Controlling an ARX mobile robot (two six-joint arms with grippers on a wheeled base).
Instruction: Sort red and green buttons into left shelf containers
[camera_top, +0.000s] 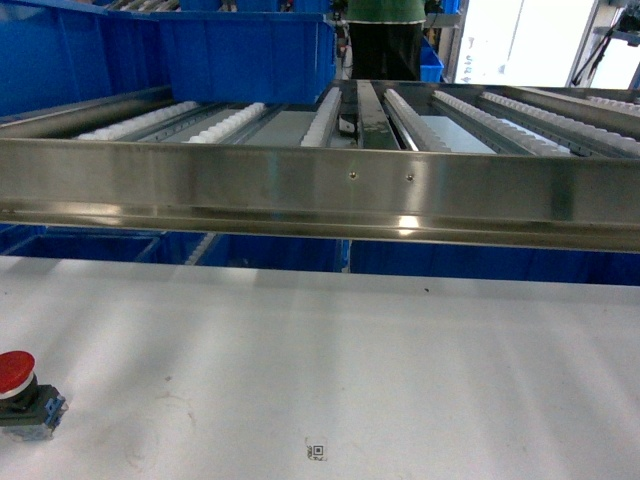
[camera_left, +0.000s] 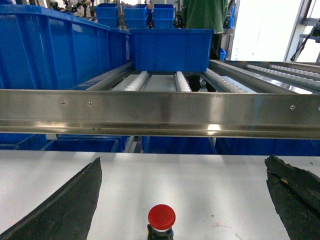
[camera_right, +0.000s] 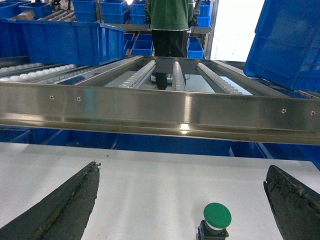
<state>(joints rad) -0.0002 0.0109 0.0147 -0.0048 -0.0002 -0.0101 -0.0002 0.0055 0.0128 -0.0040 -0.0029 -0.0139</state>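
Note:
A red button (camera_top: 15, 372) with a mushroom cap on a dark body stands on the white table at the far left of the head view. In the left wrist view the same red button (camera_left: 161, 217) sits low between the wide-apart fingers of my left gripper (camera_left: 183, 161), which is open and touches nothing. A green button (camera_right: 217, 216) stands upright on the table inside the span of my open right gripper (camera_right: 183, 166), nearer its right finger (camera_right: 295, 200). Blue containers (camera_left: 50, 47) rest on the steel shelf (camera_top: 320, 190) at the left. Neither gripper shows in the head view.
The shelf's front beam (camera_left: 160, 112) runs across just beyond the table's (camera_top: 350, 360) far edge. White roller tracks (camera_top: 235, 122) lead back behind it. Another blue bin (camera_right: 287, 40) sits tilted on the right. A person in green (camera_right: 167, 20) stands behind the shelf. A small printed marker (camera_top: 316, 451) lies on the table.

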